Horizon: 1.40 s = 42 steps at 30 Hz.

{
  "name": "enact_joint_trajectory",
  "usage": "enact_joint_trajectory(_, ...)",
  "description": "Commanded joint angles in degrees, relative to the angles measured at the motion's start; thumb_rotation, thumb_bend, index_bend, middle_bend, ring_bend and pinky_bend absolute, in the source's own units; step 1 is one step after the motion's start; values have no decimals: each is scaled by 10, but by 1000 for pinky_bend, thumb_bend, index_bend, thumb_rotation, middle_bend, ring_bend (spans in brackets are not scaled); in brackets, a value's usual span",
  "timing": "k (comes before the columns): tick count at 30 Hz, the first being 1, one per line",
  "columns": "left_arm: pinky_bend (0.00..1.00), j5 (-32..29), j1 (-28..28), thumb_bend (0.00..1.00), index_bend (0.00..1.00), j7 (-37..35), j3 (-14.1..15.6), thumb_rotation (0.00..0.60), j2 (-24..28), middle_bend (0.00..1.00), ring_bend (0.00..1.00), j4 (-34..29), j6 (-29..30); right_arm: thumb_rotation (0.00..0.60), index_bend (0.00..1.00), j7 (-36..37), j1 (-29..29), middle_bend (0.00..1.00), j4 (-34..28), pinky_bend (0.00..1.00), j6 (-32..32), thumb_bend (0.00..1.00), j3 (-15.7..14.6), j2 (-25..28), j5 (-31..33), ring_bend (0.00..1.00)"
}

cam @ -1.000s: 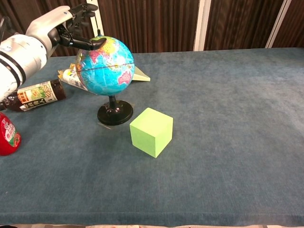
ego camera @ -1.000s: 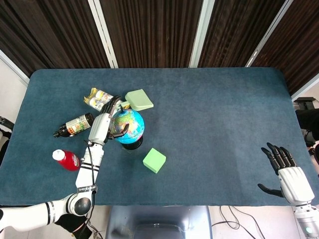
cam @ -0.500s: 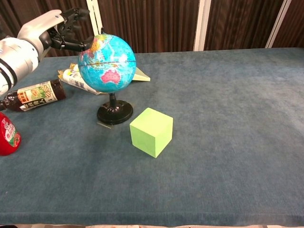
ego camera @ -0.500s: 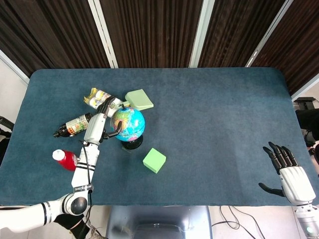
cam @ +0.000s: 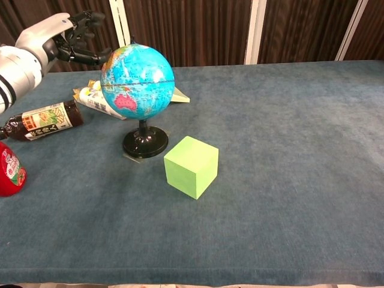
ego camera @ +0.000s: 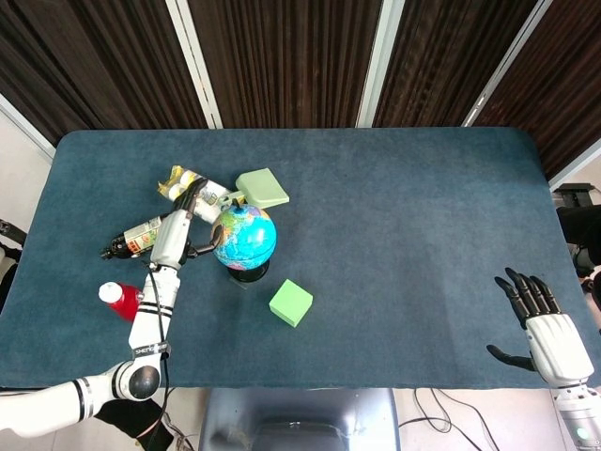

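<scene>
A blue globe (ego camera: 244,236) (cam: 138,81) stands upright on its black stand (cam: 144,144), left of the table's middle. My left hand (ego camera: 191,218) (cam: 71,39) hovers at the globe's upper left and holds nothing. Its fingers are apart, and its thumb tip is at the globe's edge; I cannot tell if it touches. A light green cube (ego camera: 291,303) (cam: 191,166) sits just in front of the globe, to its right. My right hand (ego camera: 539,316) is far off at the table's front right edge, fingers spread and empty, seen only in the head view.
A brown labelled bottle (ego camera: 136,236) (cam: 39,120) lies on its side left of the globe. A red bottle (ego camera: 123,301) (cam: 8,171) lies nearer the front left. Behind the globe are a yellow printed packet (ego camera: 192,184) (cam: 95,99) and a flat pale green block (ego camera: 262,188).
My left hand has drawn back leftward from the globe's top to its upper left edge. The globe has turned on its stand, showing different land. The right hand has barely shifted.
</scene>
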Motion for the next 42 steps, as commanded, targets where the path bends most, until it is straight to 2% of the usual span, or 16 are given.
enact_joint_trajectory(1,0,12,3,351,0,1,2,600,4,0,0,-8,10,600,0,0,0,0,0,0,1,31,0,0,0,0)
enact_joint_trajectory(5,0,30,17,351,0,-20,8,600,22,0,0,-48,15,600,0,2,-3,0,0,0,6,31,0,1,-2,0)
enact_joint_trajectory(11,0,101,51,353,0,-18,40,600,67,0,0,-122,52,600,0,7,-8,0,2,0,20,31,-1,2,-10,0)
enact_joint_trajectory(15,0,175,100,357,0,-41,96,600,127,0,0,-201,78,600,0,7,-9,0,2,0,21,31,-4,2,-16,0)
enact_joint_trajectory(19,0,264,155,361,0,-50,165,600,167,0,0,-220,129,600,0,0,-9,0,1,0,20,31,-8,1,-23,0)
enact_joint_trajectory(25,0,389,232,365,0,-84,263,600,201,0,0,-152,215,600,0,-6,-9,0,-1,0,19,31,-9,0,-25,0)
enact_joint_trajectory(28,0,428,269,366,0,-87,311,600,229,0,0,-96,245,600,0,-10,-8,0,-1,0,16,31,-9,-2,-25,0)
enact_joint_trajectory(29,0,435,295,365,0,-93,325,600,225,0,0,-67,274,600,0,-13,-7,0,-2,0,15,31,-8,-4,-24,0)
enact_joint_trajectory(34,0,439,330,363,0,-107,325,600,202,0,0,-7,328,600,0,-22,-6,0,-3,0,10,31,-6,-7,-19,0)
enact_joint_trajectory(35,0,431,345,363,0,-99,321,600,192,0,0,16,344,600,0,-28,-5,0,-4,0,6,31,-6,-9,-15,0)
enact_joint_trajectory(37,0,434,364,366,0,-38,316,600,191,0,0,50,366,600,0,-45,-1,0,-6,0,-6,30,-7,-16,-14,0)
enact_joint_trajectory(42,0,434,368,366,0,-23,318,600,193,0,0,48,349,600,0,-74,3,0,-11,0,-19,31,-5,-26,-6,0)
